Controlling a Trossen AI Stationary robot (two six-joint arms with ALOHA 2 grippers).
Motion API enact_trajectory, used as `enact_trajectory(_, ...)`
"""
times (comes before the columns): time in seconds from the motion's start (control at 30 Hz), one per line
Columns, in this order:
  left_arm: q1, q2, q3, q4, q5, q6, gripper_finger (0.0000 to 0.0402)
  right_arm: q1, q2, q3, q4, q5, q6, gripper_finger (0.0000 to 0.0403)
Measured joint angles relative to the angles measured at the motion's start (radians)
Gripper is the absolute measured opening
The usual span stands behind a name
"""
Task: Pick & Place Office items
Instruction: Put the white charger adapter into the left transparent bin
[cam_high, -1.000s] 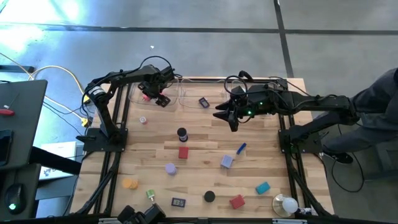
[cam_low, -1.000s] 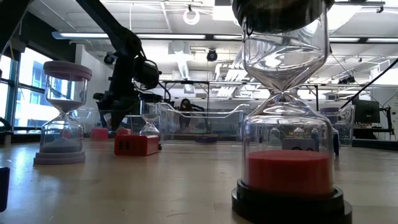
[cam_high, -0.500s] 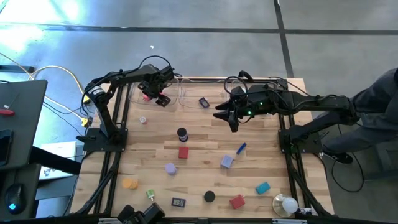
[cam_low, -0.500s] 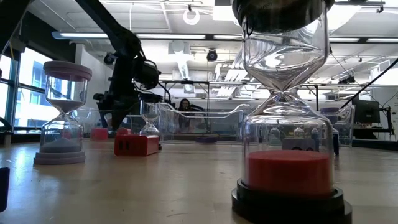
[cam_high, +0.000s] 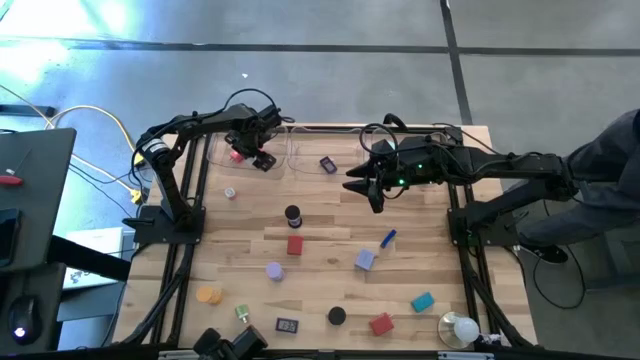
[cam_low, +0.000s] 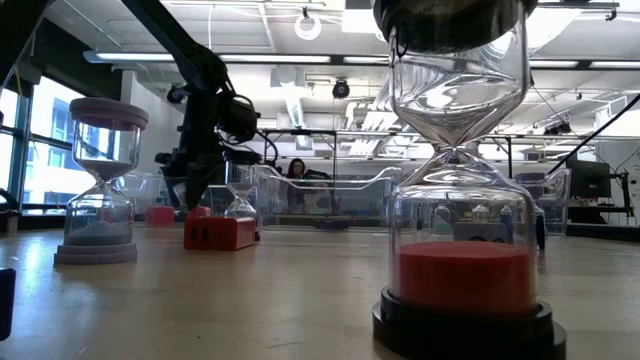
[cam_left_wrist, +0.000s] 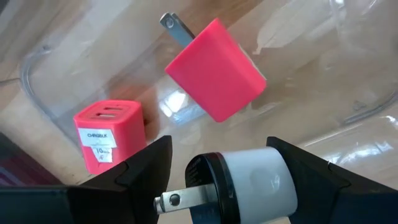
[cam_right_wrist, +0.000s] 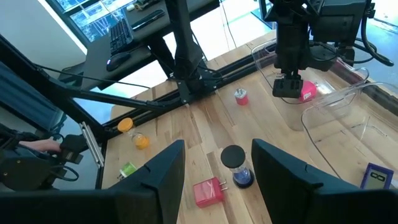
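My left gripper (cam_left_wrist: 217, 186) hovers over the clear tray (cam_high: 218, 150) at the table's far left and is shut on a white plug adapter (cam_left_wrist: 255, 180) with a black face. Below it two pink-red charger blocks (cam_left_wrist: 214, 68) (cam_left_wrist: 109, 134) lie on the tray's floor. My right gripper (cam_high: 372, 192) is open, in the air near the table's far middle, touching nothing. Loose pieces rest on the wood: a black-capped hourglass (cam_high: 292, 214), a red block (cam_high: 295, 244), a lavender block (cam_high: 365, 259) and a blue stick (cam_high: 387, 238). My left gripper pinches the white plug adapter between its two fingers (cam_left_wrist: 140, 165), one on each side of its white body (cam_left_wrist: 267, 177). A metal prong (cam_left_wrist: 177, 199) sticks out of its black face, crosswise to the fingers. The adapter is lifted clear above the tray floor.
A second clear tray (cam_high: 310, 150) with a dark purple digital timer lies beside the first. Toward the near edge are orange (cam_high: 208, 295), teal (cam_high: 421, 301), red (cam_high: 381, 323) and black (cam_high: 337, 316) pieces and a white bulb (cam_high: 461, 328). A person stands at the right (cam_high: 610, 170).
My left gripper has edged slightly toward the table's right above the tray, still holding the adapter.
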Motion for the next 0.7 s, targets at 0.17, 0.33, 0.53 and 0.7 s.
enact_trajectory(0.17,0.0,0.0,0.0,0.009,0.0,0.001,0.0263,0.0,0.0,0.0,0.0,-0.007,-0.001,0.0174)
enact_trajectory(0.33,0.0,0.0,-0.01,0.013,-0.06,-0.042,0.0326,0.0,0.0,0.0,0.0,-0.052,-0.02,0.0174)
enact_trajectory(0.53,0.0,0.0,-0.01,0.008,-0.142,-0.091,0.037,0.0,0.0,0.0,0.0,-0.05,-0.023,0.0174)
enact_trajectory(0.7,-0.007,0.0,-0.002,-0.07,-0.11,-0.078,0.0372,0.0,0.0,0.0,0.0,-0.049,-0.026,0.0174)
